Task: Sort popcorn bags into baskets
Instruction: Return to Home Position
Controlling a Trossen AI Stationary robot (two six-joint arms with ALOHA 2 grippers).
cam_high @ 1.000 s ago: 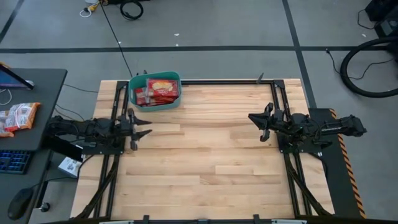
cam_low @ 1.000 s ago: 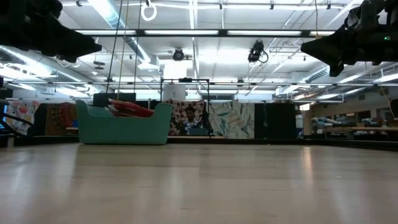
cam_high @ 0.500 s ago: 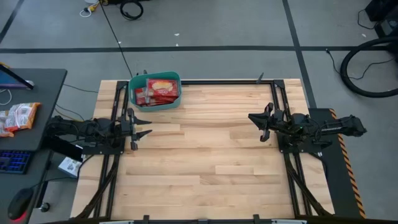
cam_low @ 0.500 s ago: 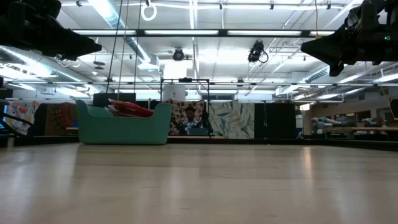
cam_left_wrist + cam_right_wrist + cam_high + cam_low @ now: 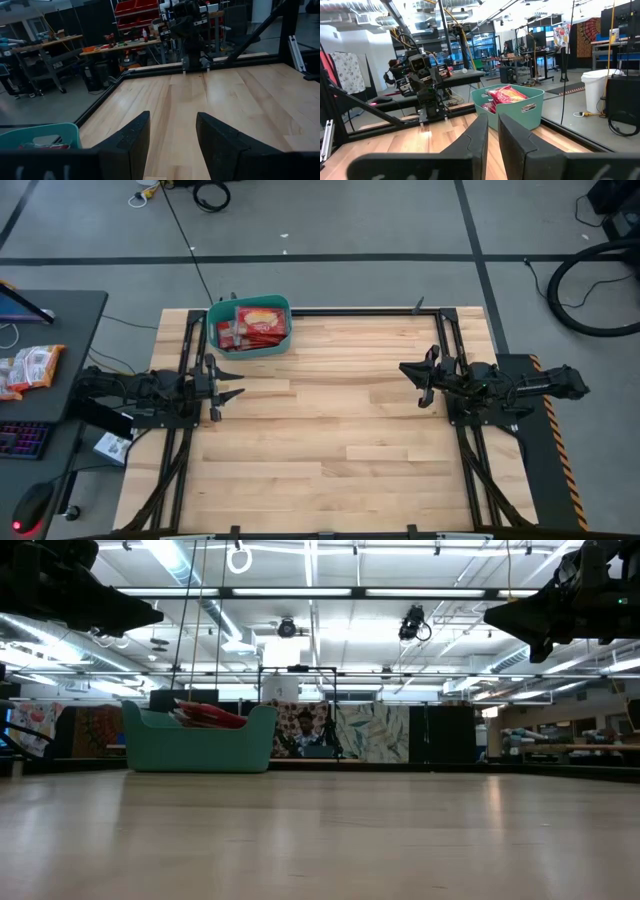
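The teal tub (image 5: 250, 345) stands on its base at the table's far left corner; it also shows in the low view (image 5: 200, 745), the left wrist view (image 5: 40, 134) and the right wrist view (image 5: 512, 114). Several red popcorn bags (image 5: 255, 323) lie piled inside it, their tops above the rim (image 5: 210, 715). My left gripper (image 5: 238, 384) hovers open at the left edge, on the near side of the tub, its fingers pointing toward the right (image 5: 172, 117). My right gripper (image 5: 404, 380) hovers at the right edge, facing left, with a narrow gap between its fingers (image 5: 493, 117). Neither holds anything.
Bare wooden table top (image 5: 330, 430) spreads between the two arms. Black frame rails (image 5: 350, 311) run along the table's edges. A dark side desk (image 5: 60, 320) left of the table bears orange-and-white packets (image 5: 30, 367) and a keyboard (image 5: 20, 438).
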